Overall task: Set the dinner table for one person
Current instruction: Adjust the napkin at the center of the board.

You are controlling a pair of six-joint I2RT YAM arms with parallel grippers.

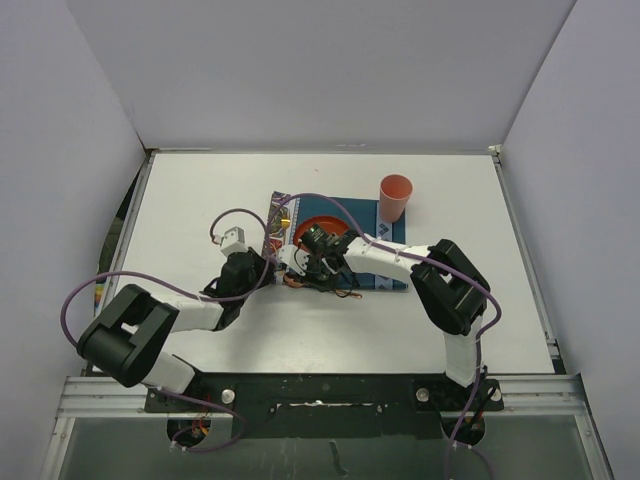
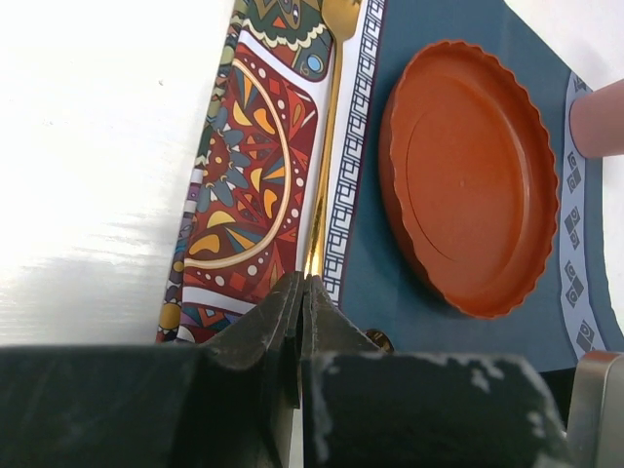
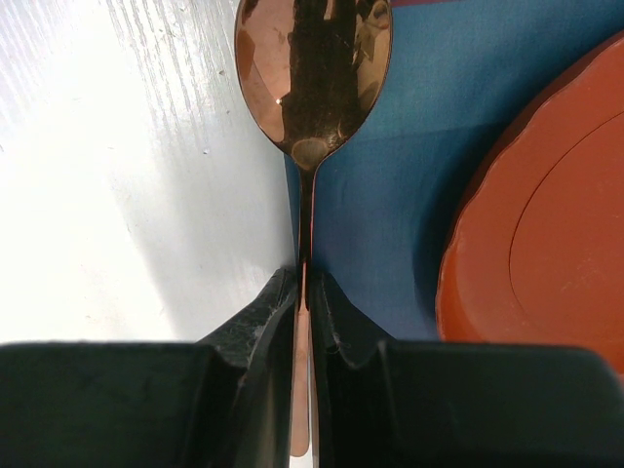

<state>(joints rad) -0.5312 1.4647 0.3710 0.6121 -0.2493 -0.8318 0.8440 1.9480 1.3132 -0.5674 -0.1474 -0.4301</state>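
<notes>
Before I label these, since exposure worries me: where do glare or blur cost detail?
Left wrist: the dinner table is blown out white, the left end effector, shut on the gold utensil, is blurred. Right wrist: the table glares too, the spoon mirrors dark shapes, the right end effector is soft. Top external: even, sharp.

a robot lab rig: a white table (image 1: pixel 190 200) boxed in by plain white panels (image 1: pixel 330 70), two arms (image 1: pixel 450 285) bolted to a metal rail (image 1: pixel 100 398), purple cables (image 1: pixel 64 315) hanging loose.
</notes>
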